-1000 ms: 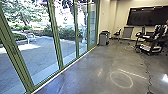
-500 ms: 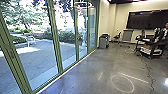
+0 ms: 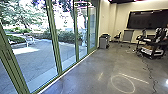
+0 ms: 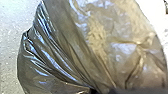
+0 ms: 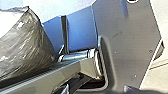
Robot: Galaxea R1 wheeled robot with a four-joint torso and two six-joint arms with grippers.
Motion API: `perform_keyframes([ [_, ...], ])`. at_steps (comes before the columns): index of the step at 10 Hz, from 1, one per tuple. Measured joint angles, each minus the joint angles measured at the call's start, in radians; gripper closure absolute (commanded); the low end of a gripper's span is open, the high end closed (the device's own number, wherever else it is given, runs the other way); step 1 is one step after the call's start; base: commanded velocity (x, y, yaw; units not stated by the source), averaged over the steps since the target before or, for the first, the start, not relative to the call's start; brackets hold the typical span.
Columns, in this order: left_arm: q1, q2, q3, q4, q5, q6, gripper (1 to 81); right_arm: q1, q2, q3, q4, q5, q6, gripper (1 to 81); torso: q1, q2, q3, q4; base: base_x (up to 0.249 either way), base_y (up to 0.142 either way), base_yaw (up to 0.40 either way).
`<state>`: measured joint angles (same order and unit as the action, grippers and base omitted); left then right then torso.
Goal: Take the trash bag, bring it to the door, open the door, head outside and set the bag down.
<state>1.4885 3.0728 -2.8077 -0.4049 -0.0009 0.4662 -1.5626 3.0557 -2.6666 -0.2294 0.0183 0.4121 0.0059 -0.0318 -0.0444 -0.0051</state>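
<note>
the robot's wide plate point(image 5: 130, 37) is dull grey with straight, angled edges, one traced by a thin pale line. it carries a pale round fitting point(image 5: 132, 0) with a reddish rim, and a round-cornered recess point(image 5: 106, 67). the jointed bar point(image 5: 60, 76) is greyish beige, beside a shiny silvery cylinder point(image 5: 75, 57).

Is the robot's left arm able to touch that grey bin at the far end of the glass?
Probably not from here: a long stretch of floor lies before the grey bin, and the trash bag is right by that arm's camera.
</note>
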Motion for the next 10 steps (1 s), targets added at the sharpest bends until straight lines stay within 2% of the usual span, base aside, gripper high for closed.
perform_keyframes([
  [10,0.000,0.002,-0.001,0.000,0.000,0.000,81.1,-0.002,0.002,-0.003,0.000,0.000,0.000,1.0,-0.001,0.000,0.000,0.000,0.120,-0.071,0.000],
])
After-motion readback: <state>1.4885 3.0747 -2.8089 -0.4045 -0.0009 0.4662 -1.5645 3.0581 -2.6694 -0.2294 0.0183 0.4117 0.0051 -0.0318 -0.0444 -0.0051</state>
